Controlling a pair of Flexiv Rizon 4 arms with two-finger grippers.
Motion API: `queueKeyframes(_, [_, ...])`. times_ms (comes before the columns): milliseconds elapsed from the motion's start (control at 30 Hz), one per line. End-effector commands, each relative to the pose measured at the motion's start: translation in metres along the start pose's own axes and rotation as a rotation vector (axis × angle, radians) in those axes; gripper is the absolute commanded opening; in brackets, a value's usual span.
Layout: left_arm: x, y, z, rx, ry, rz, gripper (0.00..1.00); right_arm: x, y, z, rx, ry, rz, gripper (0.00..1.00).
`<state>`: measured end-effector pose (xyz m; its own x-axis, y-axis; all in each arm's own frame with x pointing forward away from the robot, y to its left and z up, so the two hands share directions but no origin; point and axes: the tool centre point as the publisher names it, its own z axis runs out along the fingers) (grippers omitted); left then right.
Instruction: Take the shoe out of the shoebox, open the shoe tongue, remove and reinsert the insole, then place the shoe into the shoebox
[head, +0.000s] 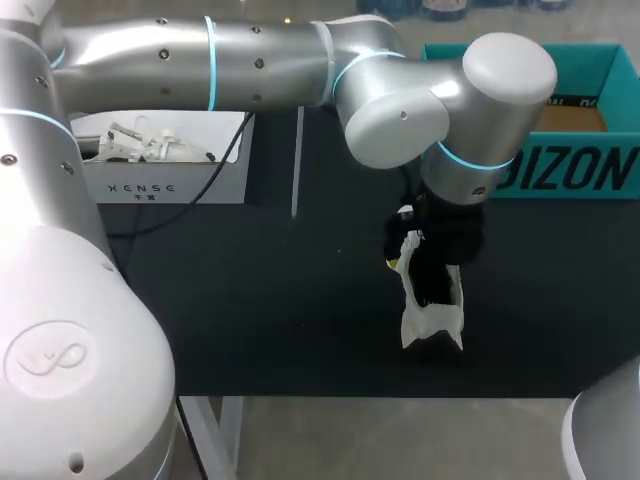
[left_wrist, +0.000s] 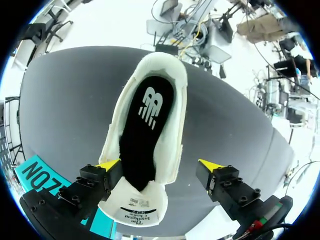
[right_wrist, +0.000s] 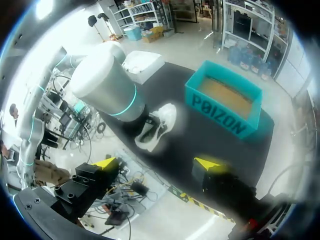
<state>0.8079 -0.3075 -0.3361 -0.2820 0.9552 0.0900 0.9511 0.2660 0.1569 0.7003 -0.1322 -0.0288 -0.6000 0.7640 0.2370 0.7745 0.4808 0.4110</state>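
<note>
A white shoe (head: 432, 320) lies on the black table mat (head: 250, 300), right of the middle. In the left wrist view the shoe (left_wrist: 175, 115) has its black insole (left_wrist: 145, 125) lying inside, and its tongue (left_wrist: 135, 212) is folded out beneath my left gripper (left_wrist: 159, 164). That gripper hangs open just above the shoe: one finger (left_wrist: 102, 175) sits by the shoe's side, the other finger (left_wrist: 220, 182) stands apart from it. The teal shoebox (head: 560, 110) stands open at the back right. My right gripper (right_wrist: 156, 162) is open and empty, out past the table's edge, looking at the shoe (right_wrist: 159, 125) and shoebox (right_wrist: 225, 100).
A white box (head: 165, 165) with white parts and a black cable stands at the back left. My left arm (head: 300, 65) stretches across the back of the table. A part of my right arm (head: 610, 430) shows at the front right corner.
</note>
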Motion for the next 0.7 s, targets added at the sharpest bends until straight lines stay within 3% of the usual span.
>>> queueKeyframes(33, [0.006,0.001,-0.01,-0.014,-0.002,0.001,1.0,-0.001,0.003,-0.001,0.007,0.002,0.001,1.0])
queueKeyframes(400, [0.012,0.005,-0.032,-0.046,-0.003,-0.006,1.0,-0.001,0.003,-0.001,0.007,0.002,0.001,1.0])
queueKeyframes(700, [0.014,0.023,-0.072,-0.097,-0.06,-0.012,1.0,-0.001,0.003,-0.001,0.007,0.002,0.001,1.0])
